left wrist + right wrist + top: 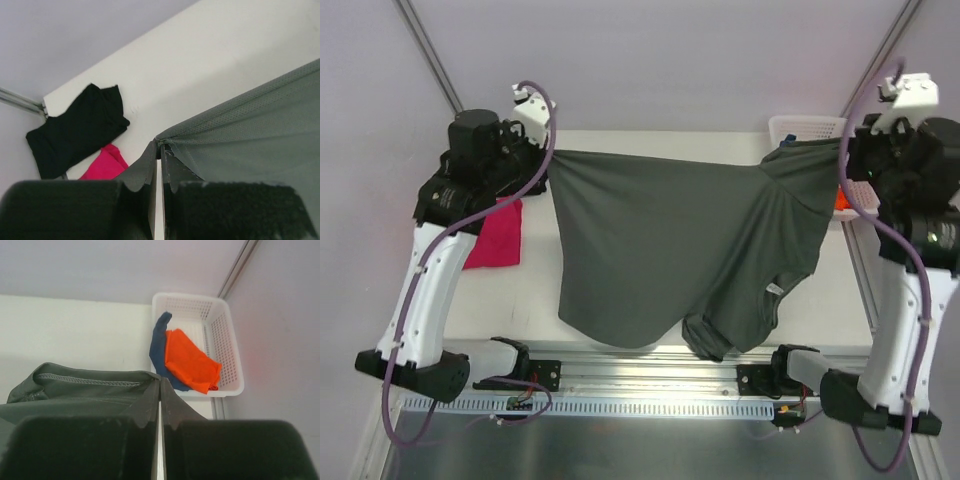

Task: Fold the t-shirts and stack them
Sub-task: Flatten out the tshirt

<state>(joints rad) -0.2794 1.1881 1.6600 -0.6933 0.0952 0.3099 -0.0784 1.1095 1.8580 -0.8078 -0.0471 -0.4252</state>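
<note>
A dark grey t-shirt (650, 245) hangs stretched between my two arms above the table, its pale neck label (775, 289) low on the right. My left gripper (546, 158) is shut on the shirt's left corner (161, 142). My right gripper (842, 150) is shut on the right corner (159, 381), where a stitched hem (90, 380) runs off to the left. A magenta t-shirt (496, 234) lies at the table's left; in the left wrist view it (104, 165) sits beside a black t-shirt (77, 129). Orange (192, 362) and blue (160, 347) t-shirts lie in the basket.
The white lattice basket (227, 347) stands at the table's far right corner, also in the top view (805, 127). Metal frame posts (430, 55) rise at both back corners. A metal rail (650, 378) with cables runs along the near edge between the arm bases.
</note>
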